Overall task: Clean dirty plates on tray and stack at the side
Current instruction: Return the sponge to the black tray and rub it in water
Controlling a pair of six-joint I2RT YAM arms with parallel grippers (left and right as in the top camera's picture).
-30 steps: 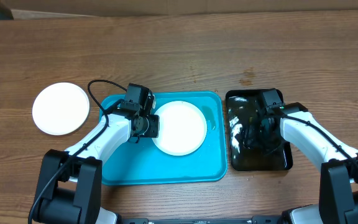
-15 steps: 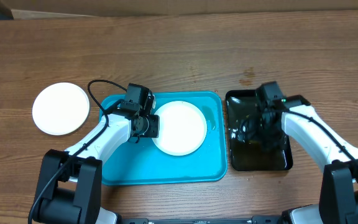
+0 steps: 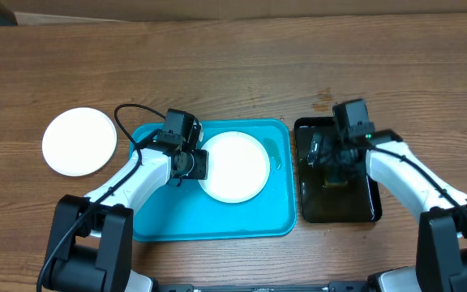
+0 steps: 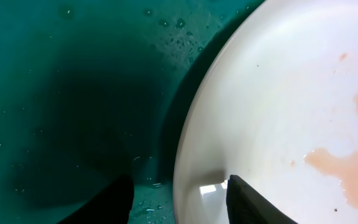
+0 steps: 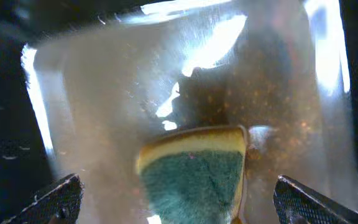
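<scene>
My right gripper has lifted off the sponge at three o'clock, jaws spread. Smeared plate lies on the tray, left gripper straddling its nine-o'clock rim, grip unconfirmed. I'd re-grasp the sponge squarely, then scrub.

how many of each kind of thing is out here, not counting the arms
plates: 2 (white plate on the table, smeared plate on the turquoise tray)
trays: 2 (turquoise tray, black tray)
sponges: 1 (sponge on the black tray)
total: 5
</scene>
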